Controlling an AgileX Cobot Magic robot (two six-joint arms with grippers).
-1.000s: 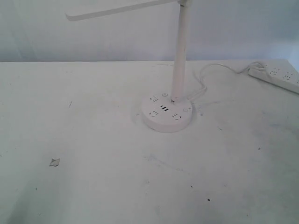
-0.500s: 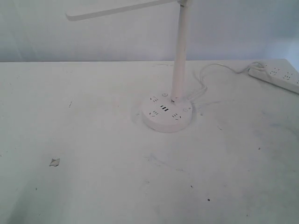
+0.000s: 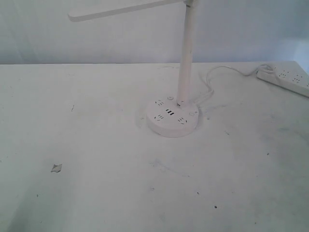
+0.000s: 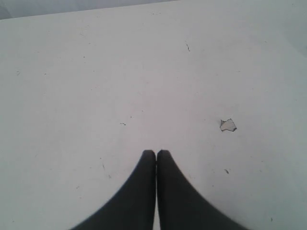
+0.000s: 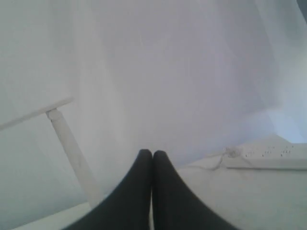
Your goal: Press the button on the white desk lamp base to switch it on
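The white desk lamp (image 3: 186, 53) stands right of the table's middle, its slim pole upright and its flat head bar (image 3: 120, 9) reaching left. Its round white desk lamp base (image 3: 172, 118) shows socket slots and three dark USB ports on top. Neither gripper appears in the exterior view. My left gripper (image 4: 156, 153) is shut with nothing in it, over bare table. My right gripper (image 5: 152, 153) is shut and empty too; in the right wrist view the lamp pole (image 5: 72, 148) rises beyond it, and the base is hidden.
A long white power strip (image 3: 285, 79) lies at the back right, also seen as a power strip (image 5: 268, 157) in the right wrist view. A white cord (image 3: 217, 72) curls from it toward the lamp. A small paper scrap (image 3: 56, 167) lies front left, the same scrap (image 4: 228, 125) near my left gripper.
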